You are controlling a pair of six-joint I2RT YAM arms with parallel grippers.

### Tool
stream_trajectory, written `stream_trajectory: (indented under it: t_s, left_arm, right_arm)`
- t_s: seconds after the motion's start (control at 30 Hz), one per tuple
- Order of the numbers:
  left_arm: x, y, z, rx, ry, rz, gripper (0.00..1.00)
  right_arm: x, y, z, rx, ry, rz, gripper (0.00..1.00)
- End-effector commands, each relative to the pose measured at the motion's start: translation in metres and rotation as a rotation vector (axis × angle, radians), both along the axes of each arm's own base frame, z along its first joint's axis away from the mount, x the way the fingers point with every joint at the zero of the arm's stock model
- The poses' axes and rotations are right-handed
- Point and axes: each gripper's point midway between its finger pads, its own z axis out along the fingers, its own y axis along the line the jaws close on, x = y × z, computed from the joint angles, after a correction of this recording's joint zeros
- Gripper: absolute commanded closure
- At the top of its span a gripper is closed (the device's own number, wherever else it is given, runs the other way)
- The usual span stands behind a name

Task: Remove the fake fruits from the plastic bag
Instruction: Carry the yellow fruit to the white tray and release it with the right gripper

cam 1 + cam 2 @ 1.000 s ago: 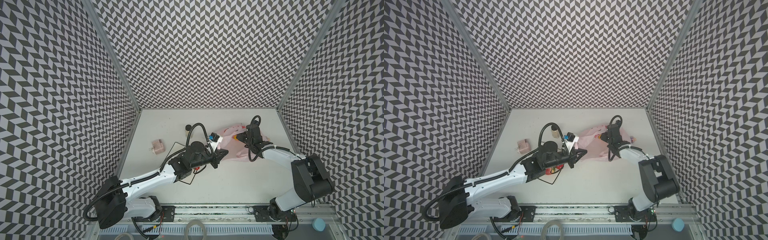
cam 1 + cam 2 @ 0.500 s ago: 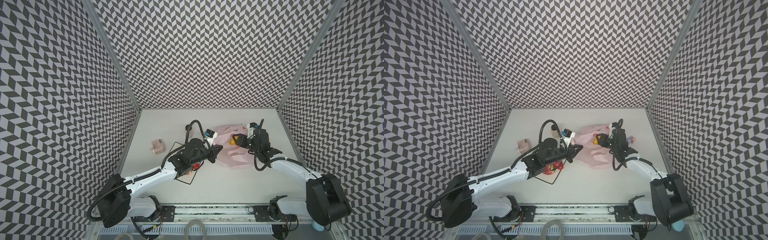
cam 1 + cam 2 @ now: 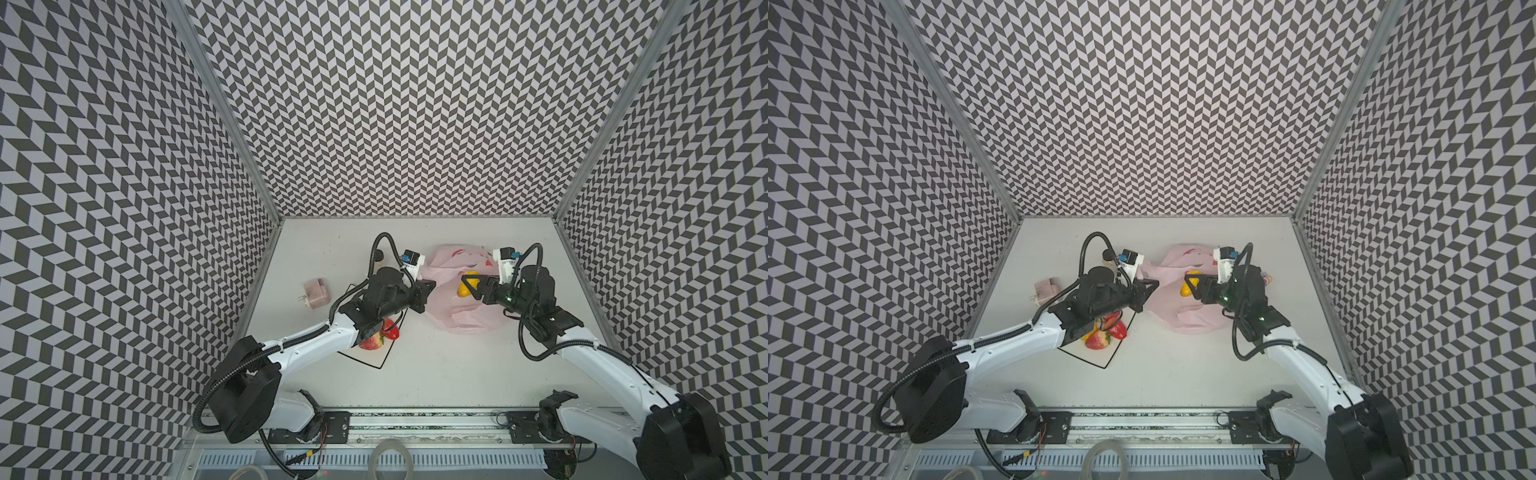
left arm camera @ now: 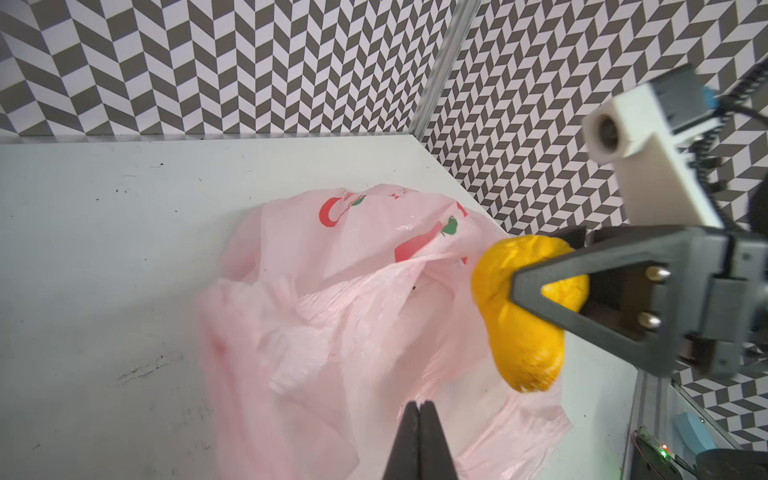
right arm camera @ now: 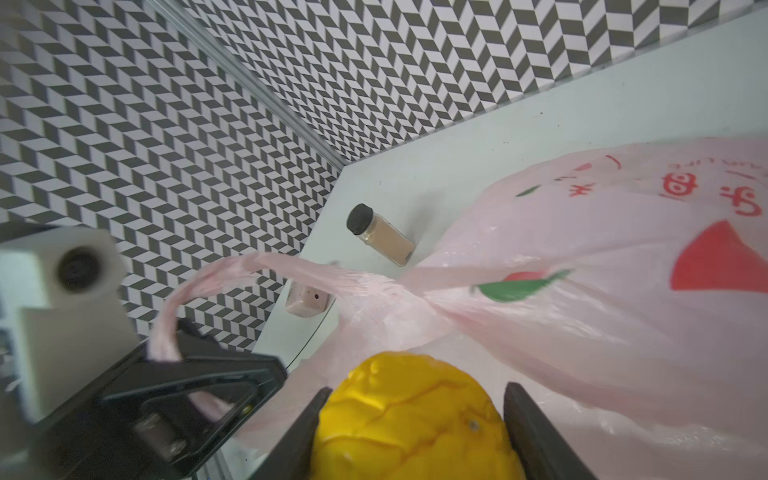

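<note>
Gripping a yellow fake fruit [image 3: 468,275] with the right gripper [image 3: 467,286], jaws parted about halfway and pressing against opposite flanks of the lumpy yellow body [image 5: 415,424]. Holding that fruit in the air, free of the film, just above the crumpled pink plastic bag [image 3: 461,328], as both top views and the left wrist view [image 4: 519,332] are showing.

Pinching the bag's loop handle with the left gripper [image 3: 431,286], jaws fully together on the thin film. In the right wrist view, trapping the pink strip against the black fingers [image 5: 232,365] and stretching it sideways away from the bag's body. In the left wrist view, showing the two finger edges of this gripper [image 4: 419,409] meeting with no gap.

Resting the remainder of the bag slumped on the table [image 3: 436,374] between the two arms, printed red fruit pictures facing up.

Showing a red fake strawberry and a red-and-yellow fake fruit lying on the black-rimmed square plate [image 3: 1102,359] under the left forearm, well apart from the bag. Also showing a black-capped spice bottle [image 5: 380,241] near the bag's edge, and a small pink block [image 3: 316,293] nearer the left wall.
</note>
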Motion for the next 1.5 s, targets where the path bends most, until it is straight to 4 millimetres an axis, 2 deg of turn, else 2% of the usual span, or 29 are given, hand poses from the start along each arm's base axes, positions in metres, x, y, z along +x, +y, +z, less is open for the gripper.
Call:
stream_trajectory:
  t_s: [0.0,0.23,0.37,0.47,0.6,0.67,0.7,0.93,1.1,1.2,1.33,1.47]
  left_arm:
    - [0.008,-0.008,0.022,-0.064,-0.023,-0.010,1.00]
    - [0.012,-0.015,0.012,-0.060,0.006,-0.032,1.00]
    - [0.011,-0.017,0.001,-0.044,0.031,-0.052,1.00]
    - [0.006,-0.019,-0.007,-0.032,0.060,-0.072,0.82]
    - [-0.005,-0.017,-0.002,-0.042,0.051,-0.103,0.36]
    - [-0.011,-0.013,0.004,-0.039,0.026,-0.105,0.18]
    - [-0.015,-0.010,0.007,-0.042,0.016,-0.101,0.02]
    - [-0.041,0.021,0.035,-0.041,-0.099,-0.087,0.00]
    - [-0.048,0.056,0.062,-0.052,-0.163,0.028,0.00]
    - [-0.041,0.091,0.081,-0.056,-0.176,0.204,0.00]
    - [-0.028,0.160,0.104,-0.088,-0.168,0.535,0.00]
    - [-0.029,0.220,0.117,-0.122,-0.166,0.775,0.01]
  right_arm:
    - [-0.022,0.007,0.028,0.023,-0.123,0.076,0.74]
    - [-0.042,0.017,0.060,0.050,-0.216,0.152,0.74]
    - [-0.039,0.016,0.069,0.038,-0.239,0.109,0.73]
    - [-0.031,0.008,0.074,0.022,-0.247,0.047,0.73]
    - [-0.023,0.003,0.084,0.006,-0.262,0.002,0.73]
    - [-0.020,0.004,0.090,0.001,-0.272,-0.001,0.73]
    - [-0.019,0.005,0.092,-0.001,-0.274,0.000,0.73]
    - [-0.006,0.018,0.106,-0.016,-0.299,0.003,0.73]
    - [0.007,0.047,0.105,-0.038,-0.286,0.036,0.73]
    - [0.013,0.074,0.102,-0.053,-0.273,0.073,0.73]
    - [0.015,0.123,0.099,-0.073,-0.271,0.145,0.73]
    - [0.006,0.182,0.077,-0.093,-0.251,0.242,0.73]
